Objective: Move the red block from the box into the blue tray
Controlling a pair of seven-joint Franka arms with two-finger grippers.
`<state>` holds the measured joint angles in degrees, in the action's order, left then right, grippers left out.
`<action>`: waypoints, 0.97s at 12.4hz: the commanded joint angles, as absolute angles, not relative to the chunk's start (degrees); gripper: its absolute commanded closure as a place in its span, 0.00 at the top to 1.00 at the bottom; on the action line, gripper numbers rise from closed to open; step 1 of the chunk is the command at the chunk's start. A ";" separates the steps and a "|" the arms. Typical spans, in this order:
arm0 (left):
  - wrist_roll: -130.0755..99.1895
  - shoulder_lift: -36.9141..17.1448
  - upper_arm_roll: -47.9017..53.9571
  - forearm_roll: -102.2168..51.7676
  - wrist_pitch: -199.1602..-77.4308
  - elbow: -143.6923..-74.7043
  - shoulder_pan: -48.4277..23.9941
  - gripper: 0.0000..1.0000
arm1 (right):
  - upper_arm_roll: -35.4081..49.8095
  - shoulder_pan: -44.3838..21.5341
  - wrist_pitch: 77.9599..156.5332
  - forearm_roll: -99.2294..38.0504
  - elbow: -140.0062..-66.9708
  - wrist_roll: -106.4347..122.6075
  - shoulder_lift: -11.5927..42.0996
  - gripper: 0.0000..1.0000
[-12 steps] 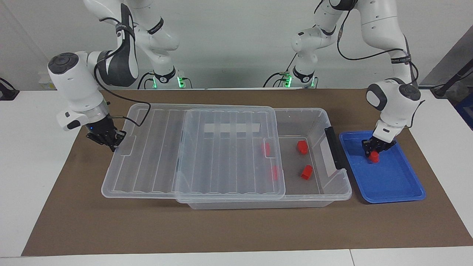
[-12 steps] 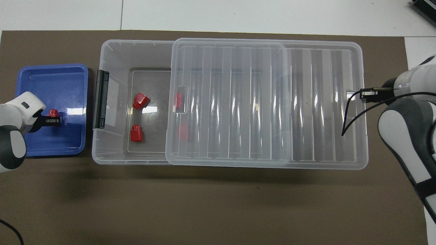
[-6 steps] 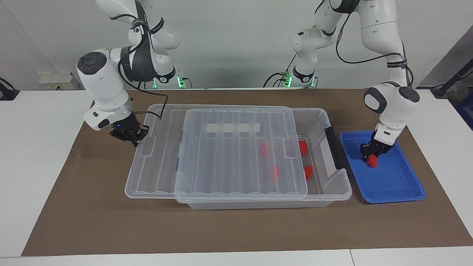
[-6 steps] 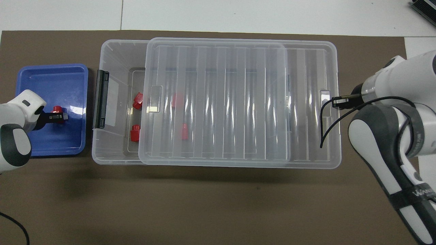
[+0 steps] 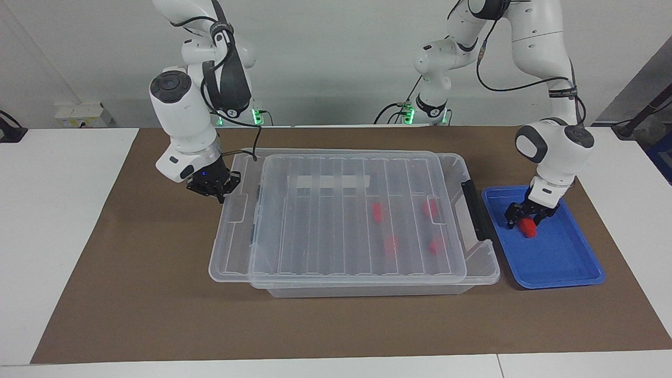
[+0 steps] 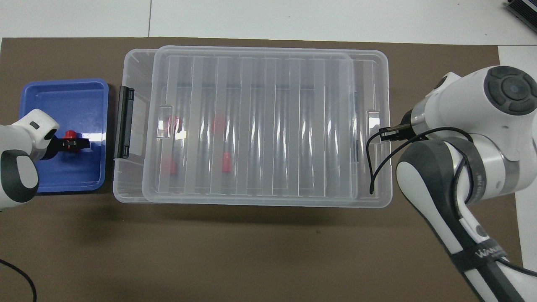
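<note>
One red block (image 5: 528,227) lay in blue tray (image 5: 572,262): likely light, rigid, slick; grip flat sides. Left gripper (image 5: 524,219) just over it, nearly fully open; right gripper (image 5: 218,192) at lid (image 5: 341,220) edge, shut.

Left end effector (image 5: 525,219) lowered, right end effector (image 5: 216,190) higher

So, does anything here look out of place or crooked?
Only the lid: it sits off-centre on the box, overhanging at the right arm's end, where the right pincer is at its edge. The red block lies in the tray under the left pincer.
</note>
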<state>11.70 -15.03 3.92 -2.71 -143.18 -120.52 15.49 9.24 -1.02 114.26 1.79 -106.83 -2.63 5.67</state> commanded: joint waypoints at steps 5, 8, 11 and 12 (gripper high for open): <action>12.04 -0.12 3.78 1.05 -103.21 -105.03 14.59 0.86 | 9.58 -2.28 113.12 -2.29 -107.67 -2.02 4.13 0.00; 10.99 4.83 5.70 1.14 -94.52 -101.37 13.54 0.87 | 9.58 -3.34 113.20 -2.46 -107.67 -2.02 4.13 0.00; 3.10 4.22 11.14 0.70 -86.92 -93.69 9.86 1.00 | 10.28 -3.43 113.29 -2.46 -107.67 -1.76 4.13 0.00; 0.99 4.74 11.94 0.88 -88.93 -95.26 6.97 1.00 | 10.28 -3.43 113.38 -2.46 -107.67 -1.76 4.13 0.00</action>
